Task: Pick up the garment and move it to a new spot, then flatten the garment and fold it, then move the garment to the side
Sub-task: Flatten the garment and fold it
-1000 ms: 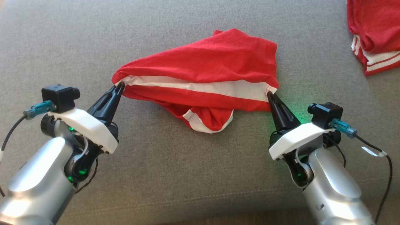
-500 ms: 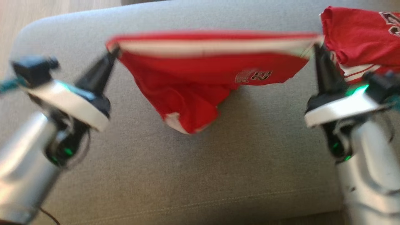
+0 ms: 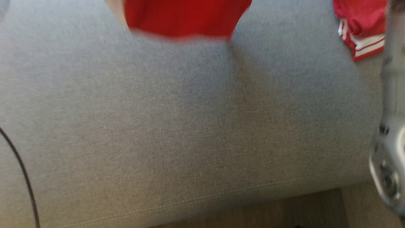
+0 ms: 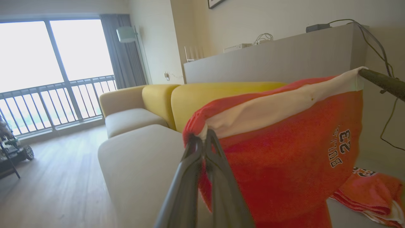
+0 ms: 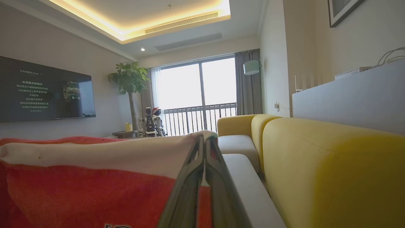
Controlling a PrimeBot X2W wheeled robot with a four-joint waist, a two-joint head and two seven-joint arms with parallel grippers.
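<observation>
Over the grey couch (image 3: 190, 126), the shorts (image 4: 284, 158) that lay on it a second ago now hang below and between the left gripper (image 4: 200, 139) and right gripper (image 5: 205, 139), each pinched tight on a waistband corner, so the pick-up looks done and the carry comes next.

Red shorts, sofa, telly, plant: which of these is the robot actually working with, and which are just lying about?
In the job:
- red shorts, hanging by the white waistband
- left gripper and right gripper, both shut on it
- grey cushion below

Just lying about:
- second red garment
- yellow sofa
- television
- potted plant
- floor lamp
</observation>
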